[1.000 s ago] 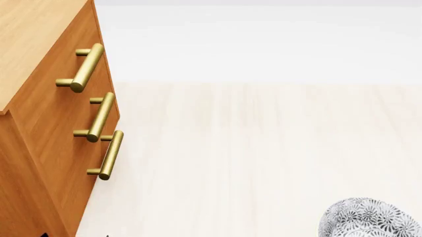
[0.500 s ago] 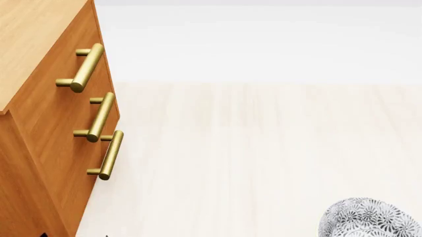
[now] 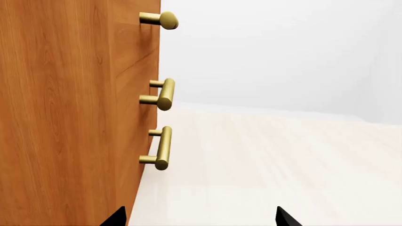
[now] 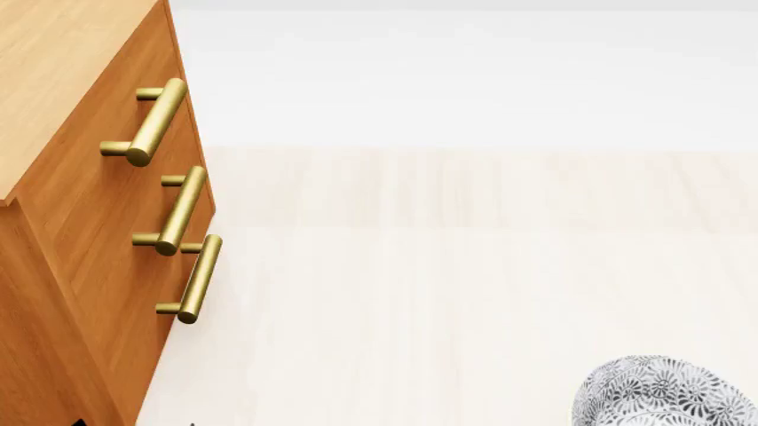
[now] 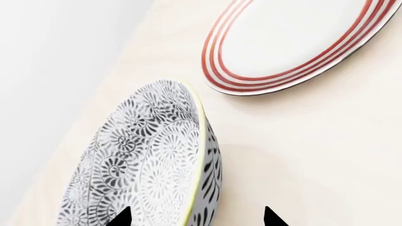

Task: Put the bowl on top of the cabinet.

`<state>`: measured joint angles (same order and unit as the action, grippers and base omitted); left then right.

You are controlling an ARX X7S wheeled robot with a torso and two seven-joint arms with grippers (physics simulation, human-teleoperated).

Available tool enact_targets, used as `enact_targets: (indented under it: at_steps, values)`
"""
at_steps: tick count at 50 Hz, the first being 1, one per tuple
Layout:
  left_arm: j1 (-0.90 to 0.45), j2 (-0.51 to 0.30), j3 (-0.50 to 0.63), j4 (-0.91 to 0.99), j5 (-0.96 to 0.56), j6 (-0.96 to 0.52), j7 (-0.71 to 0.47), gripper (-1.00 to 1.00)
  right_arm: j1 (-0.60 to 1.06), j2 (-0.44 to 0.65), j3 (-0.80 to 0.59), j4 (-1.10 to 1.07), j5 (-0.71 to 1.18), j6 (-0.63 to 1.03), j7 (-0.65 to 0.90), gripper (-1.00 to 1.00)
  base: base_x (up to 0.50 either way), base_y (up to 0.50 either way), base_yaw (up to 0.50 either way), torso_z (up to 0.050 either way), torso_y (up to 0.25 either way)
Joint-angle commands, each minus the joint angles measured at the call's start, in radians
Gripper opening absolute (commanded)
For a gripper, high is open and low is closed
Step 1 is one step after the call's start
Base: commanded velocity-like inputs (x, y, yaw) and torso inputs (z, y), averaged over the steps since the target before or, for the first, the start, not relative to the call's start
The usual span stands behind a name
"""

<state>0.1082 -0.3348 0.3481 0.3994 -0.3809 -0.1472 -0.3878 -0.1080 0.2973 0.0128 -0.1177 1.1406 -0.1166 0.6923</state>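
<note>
The bowl (image 4: 663, 395), white with a dense dark floral pattern, sits on the pale floor at the lower right of the head view. In the right wrist view the bowl (image 5: 150, 165) fills the near field. My right gripper (image 5: 196, 217) is open, one dark fingertip (image 5: 122, 217) over the bowl's inside and the other outside its wall, so the pale rim runs between them. The orange-brown cabinet (image 4: 83, 222) with brass bar handles (image 4: 177, 211) stands at the left. My left gripper (image 3: 201, 219) is open and holds nothing, close beside the cabinet (image 3: 63, 117) near its front corner.
A flat white plate with red rings (image 5: 295, 42) lies on the floor just beyond the bowl. The cabinet's lighter wood top (image 4: 53, 71) shows at the head view's upper left. Pale floor (image 4: 474, 284) stretches between cabinet and bowl, with a white wall behind.
</note>
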Motion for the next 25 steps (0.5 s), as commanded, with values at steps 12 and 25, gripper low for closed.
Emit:
enact_targets:
  at_steps: [12,25]
  values:
    - [-0.010,0.016,-0.012,-0.014,0.011,0.006,0.015,1.00,0.043,0.015,-0.013,0.047,0.019,0.073,0.003,1.00,0.00,0.00,0.00,0.000,0.000]
    - [-0.007,0.010,-0.012,-0.009,0.007,0.010,0.012,1.00,0.041,0.019,-0.018,0.035,0.020,0.059,-0.045,1.00,0.00,0.00,0.00,0.000,0.000]
